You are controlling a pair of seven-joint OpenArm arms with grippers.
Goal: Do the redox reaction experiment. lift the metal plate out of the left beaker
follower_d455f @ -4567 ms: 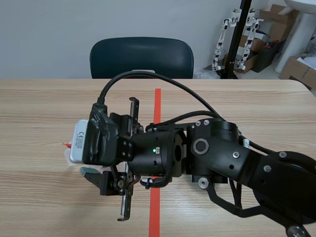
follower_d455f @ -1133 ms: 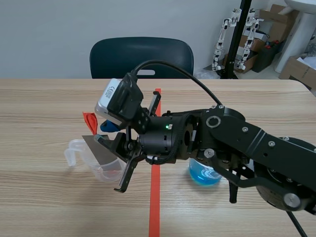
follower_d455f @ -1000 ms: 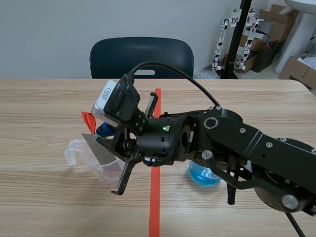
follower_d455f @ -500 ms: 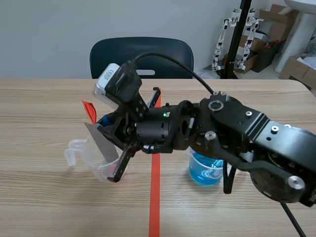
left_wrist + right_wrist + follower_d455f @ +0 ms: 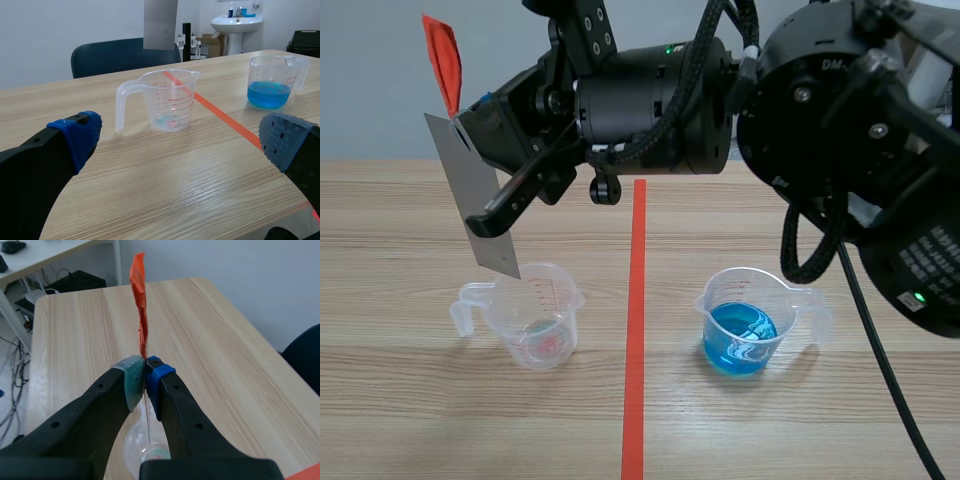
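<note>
One wide wooden desk (image 5: 400, 220) lies below both tools, crossed by an orange-red tape line (image 5: 634, 350). Next in bulk, the right arm (image 5: 840, 100) comes in high across the scene, and its right tool (image 5: 472, 128) sits well above the desk. That tool is clamped on the upper edge of the metal plate (image 5: 480, 200), with one grey-green pad and one blue pad pressed on either face. The plate hangs tilted beneath the tool. Its lower corner is just above the rim of the left beaker (image 5: 535, 320) and, seen from the left wrist, clear of it. That clear beaker stands under the right tool, its handle turned away from the tape line. The right beaker (image 5: 750, 325), holding blue liquid, stands well to the side of the right tool, across the tape line. The left tool (image 5: 181, 140) sits low near the desk with its blue pads (image 5: 75, 135) wide apart and nothing between them; both beakers stand ahead of it. Smallest, an orange-red tag (image 5: 442, 55) sticks up from the plate's top, just past the right tool's fingertips.
</note>
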